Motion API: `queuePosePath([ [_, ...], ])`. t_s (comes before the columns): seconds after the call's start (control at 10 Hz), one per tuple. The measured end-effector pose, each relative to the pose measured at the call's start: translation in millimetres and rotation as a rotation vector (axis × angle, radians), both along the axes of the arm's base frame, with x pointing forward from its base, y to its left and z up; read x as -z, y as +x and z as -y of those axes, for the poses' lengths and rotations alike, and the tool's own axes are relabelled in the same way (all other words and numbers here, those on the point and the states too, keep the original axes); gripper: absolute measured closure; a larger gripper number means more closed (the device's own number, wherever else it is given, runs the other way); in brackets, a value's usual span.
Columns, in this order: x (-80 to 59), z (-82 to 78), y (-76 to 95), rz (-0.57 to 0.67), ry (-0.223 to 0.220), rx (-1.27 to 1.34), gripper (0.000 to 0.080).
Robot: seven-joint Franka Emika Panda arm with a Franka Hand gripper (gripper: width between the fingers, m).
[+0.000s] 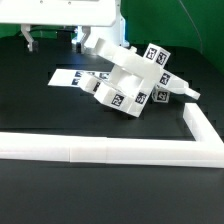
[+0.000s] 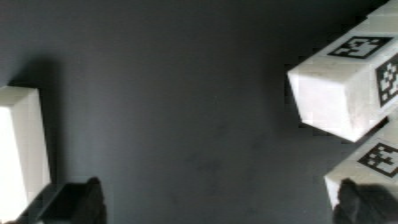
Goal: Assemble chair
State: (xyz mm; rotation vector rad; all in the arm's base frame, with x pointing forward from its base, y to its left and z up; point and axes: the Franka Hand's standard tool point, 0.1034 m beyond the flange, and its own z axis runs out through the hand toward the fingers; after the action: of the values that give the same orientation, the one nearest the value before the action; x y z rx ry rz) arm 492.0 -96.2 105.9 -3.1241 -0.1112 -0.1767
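Step in hand, as I judge it: an approach or re-aim before a grasp, not a join. The chair (image 1: 130, 82) is a part-built, tipped cluster of white tagged blocks and slabs lying on the black counter (image 1: 40, 110) at the centre of the exterior frame. Its lower-left end is over or against the right end of the marker board (image 1: 68, 77); I cannot tell which. The white border rail (image 1: 100, 150) runs along the lower edge and up the right side, its far end close to the cluster's right tip. The arm (image 1: 95, 15) is a white mass at the top left of that frame; the gripper's two fingers show below it. In the wrist view the gripper (image 2: 217, 200) stands wide open and empty, with only bare counter between its dark fingers (image 2: 71, 200). One tagged white block (image 2: 338, 85) of the chair sits off to one side, ahead of one finger and outside the gap, not touching it. A white edge shows on the opposite side; what it is I cannot say. Next move likely calls for shifting sideways to centre the jaws over that block, squaring the fingers to its flat faces, then lowering. The cluster's tilt makes alignment the awkward part.
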Motion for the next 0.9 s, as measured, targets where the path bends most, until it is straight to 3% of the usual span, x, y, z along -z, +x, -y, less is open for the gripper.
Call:
queuePosePath([
  [0.3, -19.6, -10.4, 7.8, 0.012, 0.022, -0.005, 0.0151],
  [0.5, -27.2, -15.1, 1.0, 0.045, 0.021, -0.003, 0.0151],
  [0.9, -26.4, -18.7, 0.4, 0.042, 0.025, 0.042, 0.0151],
])
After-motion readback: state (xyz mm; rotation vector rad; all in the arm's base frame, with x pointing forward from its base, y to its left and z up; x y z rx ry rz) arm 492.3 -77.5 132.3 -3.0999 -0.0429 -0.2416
